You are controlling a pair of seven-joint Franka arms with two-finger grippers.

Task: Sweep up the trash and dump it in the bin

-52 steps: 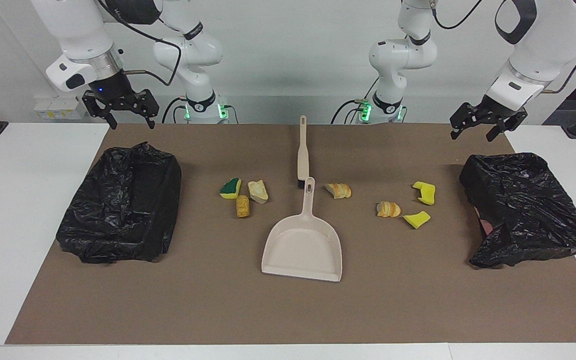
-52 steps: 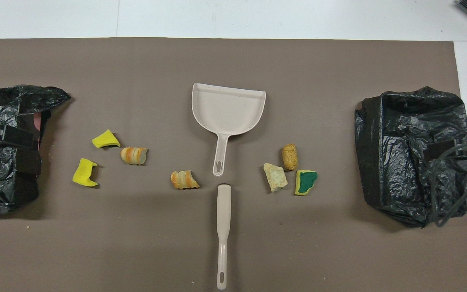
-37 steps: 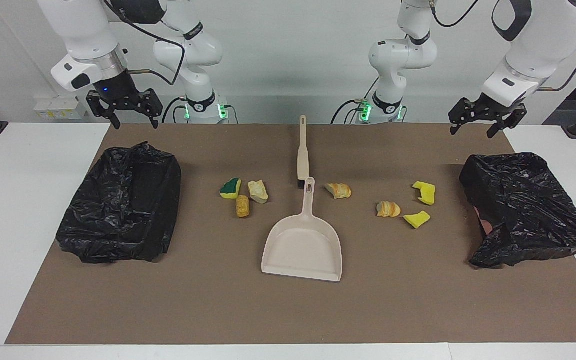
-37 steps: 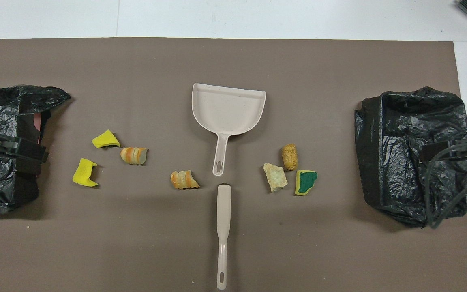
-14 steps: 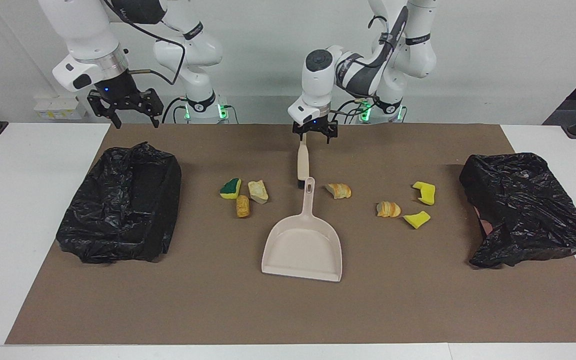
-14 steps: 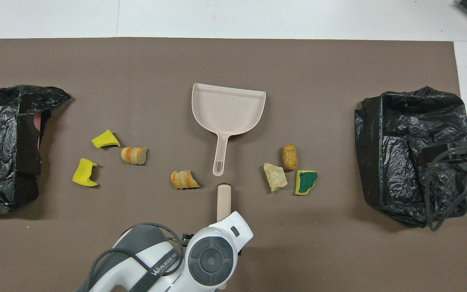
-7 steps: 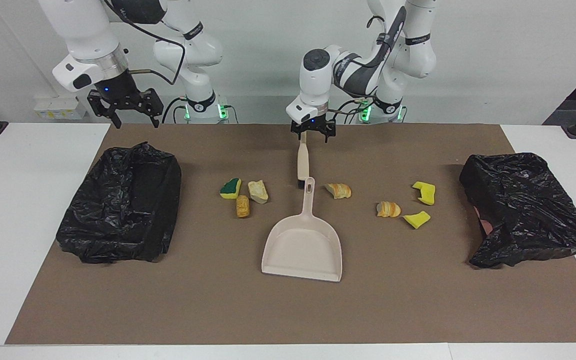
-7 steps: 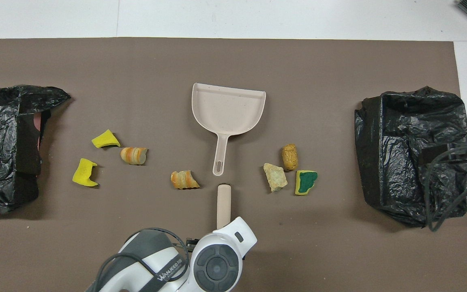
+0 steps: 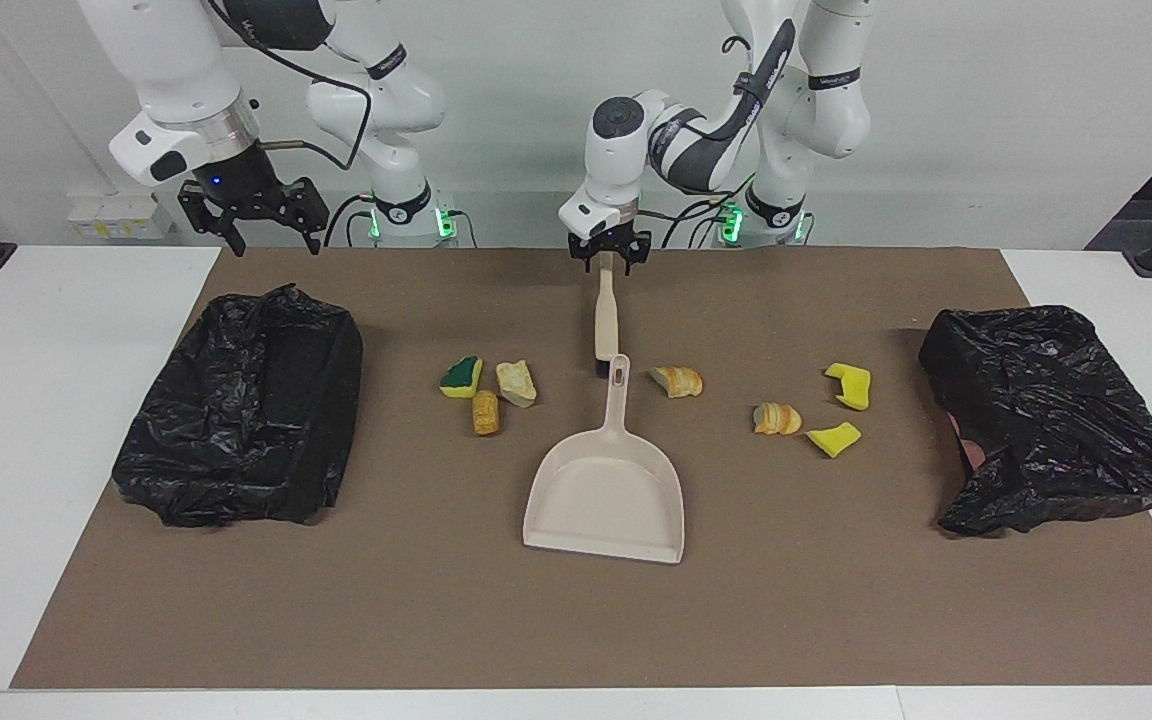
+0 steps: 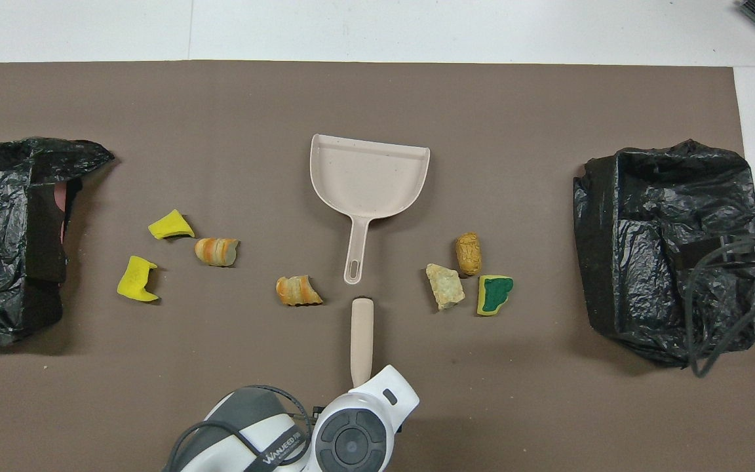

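Brown mat point(image 9: 576, 620) covers the table's middle, and everything lies on it; black bin point(image 9: 241, 410) at the right arm's end sits open-topped, its bag-lined hollow showing nothing inside; the other bin point(image 9: 1051, 415) at the left arm's end is crumpled, a reddish patch showing at its edge, and what it holds cannot be made out; beige dustpan point(image 9: 608, 485) lies flat at the centre, its pan bare, its handle pointing toward the robots; brush point(image 9: 604, 310) lies in line with that handle, nearer to the robots, its head just short of the handle's tip.

Trash lies all on the mat, none in a bin or the pan; toward the right arm's end, a green-topped sponge point(image 9: 461, 377), a pale lump point(image 9: 516, 383) and a tan lump point(image 9: 485, 412) cluster together; an orange lump point(image 9: 677, 381) lies just beside the pan's handle; toward the left arm's end, a second orange lump point(image 9: 777, 418) and two yellow chunks point(image 9: 849, 386) point(image 9: 833, 438) lie near one another.

Left gripper point(image 9: 607, 252) is down at the brush's handle end, fingers set narrowly either side of it; whether they press it I cannot tell; right gripper point(image 9: 251, 215) waits in the air above the first bin, fingers spread wide, holding nothing.
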